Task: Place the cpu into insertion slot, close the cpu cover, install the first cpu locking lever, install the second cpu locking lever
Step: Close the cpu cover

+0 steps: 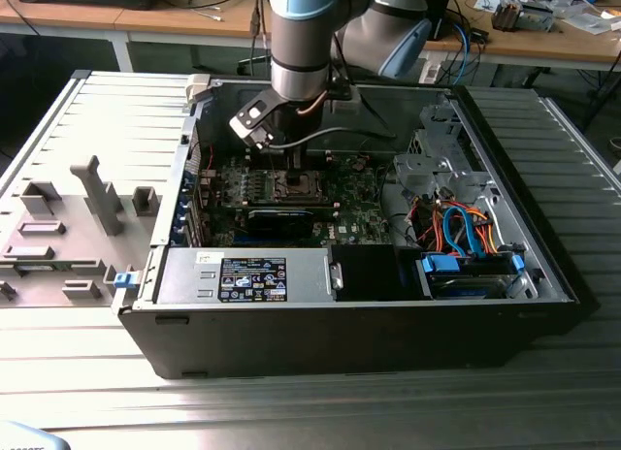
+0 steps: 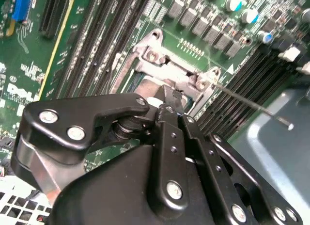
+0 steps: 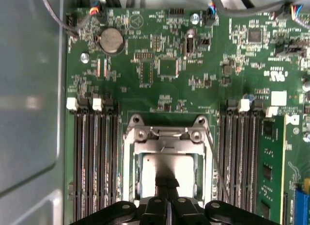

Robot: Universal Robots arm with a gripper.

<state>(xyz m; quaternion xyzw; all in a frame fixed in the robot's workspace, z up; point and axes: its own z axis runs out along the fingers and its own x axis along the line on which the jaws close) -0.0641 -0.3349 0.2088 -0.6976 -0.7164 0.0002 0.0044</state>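
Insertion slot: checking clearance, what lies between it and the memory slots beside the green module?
A thin wire lever crosses bare board between insertion slot and memory slots, in the first wrist view.

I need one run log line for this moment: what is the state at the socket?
gripper: fingers shut, tips over cpu | cpu: lying in insertion slot | lever rod: sticks out free beside slot, seems unlatched

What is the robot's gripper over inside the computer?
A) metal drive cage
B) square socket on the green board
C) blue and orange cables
B: in the first wrist view the gripper sits directly above the insertion slot, between the memory slot rows.
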